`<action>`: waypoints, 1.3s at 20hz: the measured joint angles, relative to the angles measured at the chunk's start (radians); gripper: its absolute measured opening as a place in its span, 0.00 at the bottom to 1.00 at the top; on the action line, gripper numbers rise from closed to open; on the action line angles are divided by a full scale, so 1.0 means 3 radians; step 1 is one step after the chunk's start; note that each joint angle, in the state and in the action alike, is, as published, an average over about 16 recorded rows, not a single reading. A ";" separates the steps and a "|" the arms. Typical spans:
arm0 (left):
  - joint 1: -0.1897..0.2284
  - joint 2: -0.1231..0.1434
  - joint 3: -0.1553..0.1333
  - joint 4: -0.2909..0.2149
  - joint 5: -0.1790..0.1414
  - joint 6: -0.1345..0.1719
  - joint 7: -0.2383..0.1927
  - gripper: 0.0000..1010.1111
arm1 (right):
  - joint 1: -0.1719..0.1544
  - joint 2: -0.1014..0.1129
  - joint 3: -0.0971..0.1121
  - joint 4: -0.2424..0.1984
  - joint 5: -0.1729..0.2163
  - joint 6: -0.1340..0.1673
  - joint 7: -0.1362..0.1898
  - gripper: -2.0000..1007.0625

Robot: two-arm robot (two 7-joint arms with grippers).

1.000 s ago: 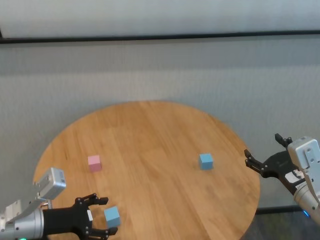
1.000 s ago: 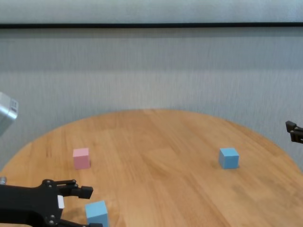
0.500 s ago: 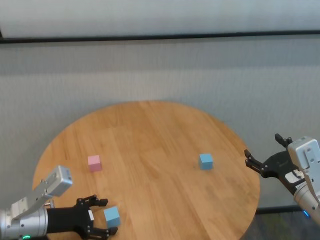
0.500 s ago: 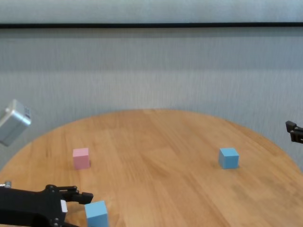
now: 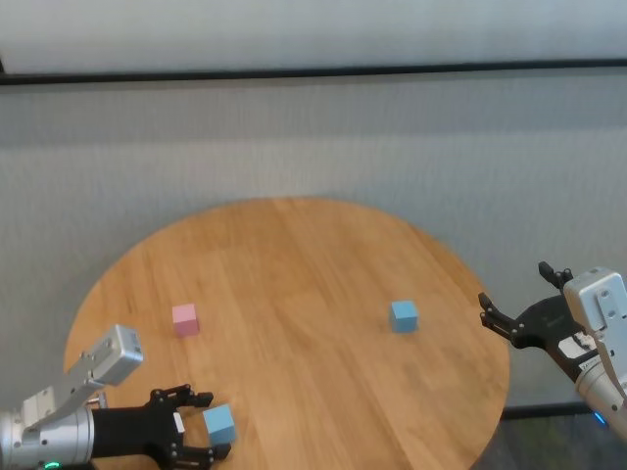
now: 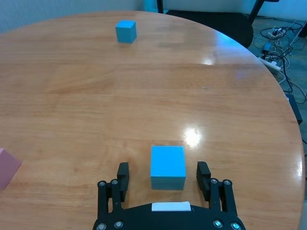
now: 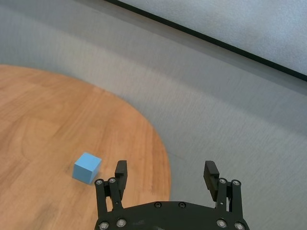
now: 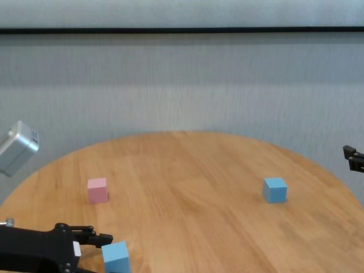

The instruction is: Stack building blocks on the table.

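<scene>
A light blue cube (image 5: 219,426) lies on the round wooden table (image 5: 294,255) near its front left edge. My left gripper (image 5: 196,427) is open around it, one finger on each side with gaps; the left wrist view shows the cube (image 6: 168,167) between the fingers (image 6: 123,175). The chest view shows this cube (image 8: 115,257) too. A pale pink cube (image 5: 184,319) lies farther back on the left. A second light blue cube (image 5: 403,315) lies at the right. My right gripper (image 5: 519,304) is open, off the table's right edge, and sees that cube (image 7: 87,167).
A grey fabric-like wall stands behind the table. A dark chair base and cables (image 6: 273,33) lie beyond the table's edge in the left wrist view.
My left gripper has lowered and its wrist tilted up around the near blue cube. The cubes and the right arm have not moved.
</scene>
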 joint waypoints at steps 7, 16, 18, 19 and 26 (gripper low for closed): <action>0.0013 0.0010 -0.0006 -0.0021 -0.0008 -0.0010 -0.0003 0.76 | 0.0000 0.0000 0.0000 0.0000 0.0000 0.0000 0.0000 1.00; 0.0032 0.0023 -0.0016 -0.0058 -0.0011 -0.0016 0.0021 0.50 | 0.0000 0.0000 0.0000 0.0000 0.0000 0.0000 0.0000 1.00; 0.0037 0.0029 -0.0021 -0.0078 -0.0007 -0.0013 0.0037 0.46 | 0.0000 0.0000 0.0000 0.0000 0.0000 0.0000 0.0000 1.00; 0.0036 0.0030 -0.0023 -0.0087 -0.0004 -0.0012 0.0044 0.44 | 0.0000 0.0000 0.0000 0.0000 0.0000 0.0000 0.0000 1.00; -0.0051 -0.0015 -0.0012 -0.0080 0.0052 -0.0025 0.0065 0.39 | 0.0000 0.0000 0.0000 0.0000 0.0000 0.0000 0.0000 1.00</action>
